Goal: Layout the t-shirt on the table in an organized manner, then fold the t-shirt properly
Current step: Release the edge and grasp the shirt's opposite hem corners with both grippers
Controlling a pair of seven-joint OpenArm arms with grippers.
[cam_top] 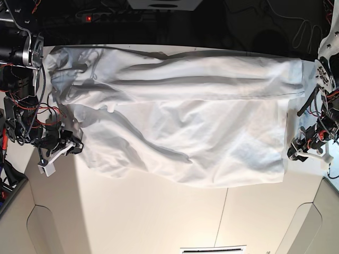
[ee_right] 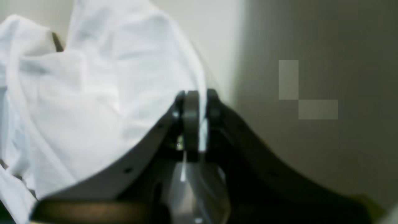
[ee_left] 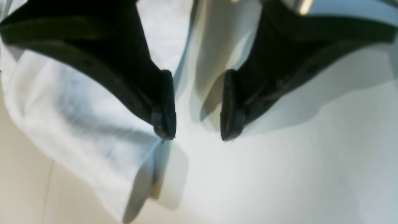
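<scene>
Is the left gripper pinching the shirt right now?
No, the left gripper is open, with only bare table lying below the gap.

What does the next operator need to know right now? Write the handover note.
Left tool: open, over bare table beside the t-shirt, holding nothing.
Right tool: shut on a fold of the t-shirt's edge.
T-shirt: spread across the far half of the table, wrinkled, with long ridges near the top and a bunched end by the right arm.
Done: rough spread only.
Left: smooth and square it, then fold. No fold made yet.
</scene>
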